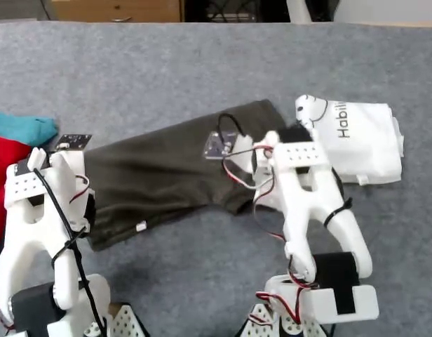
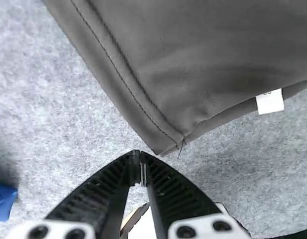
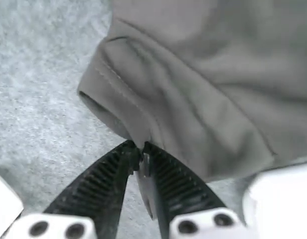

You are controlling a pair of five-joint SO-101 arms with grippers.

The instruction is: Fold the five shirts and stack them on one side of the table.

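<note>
The dark shirt (image 1: 167,175) is stretched out as a long strip across the middle of the table (image 1: 167,63), running from the left arm up toward the folded white shirt (image 1: 356,144), which sits well over on the right. A teal shirt (image 1: 19,128) and a red shirt (image 1: 2,175) are bunched at the left edge.

The left gripper (image 2: 139,167) has its claw pressed together on nothing, with the tips just short of the hem corner near the little white tag (image 2: 269,101). The right gripper (image 3: 139,152) is also closed. Its tips sit right on a raised fold at the other end of the shirt, and it looks to me like it's nipping that fold.

My guess is the step is folding this strip in half. To do it cleanly, I'd open the left claw, get a proper bite on that corner through both layers, then lift both ends level so the cloth doesn't twist. Watch out for the right end dragging into the white shirt.
</note>
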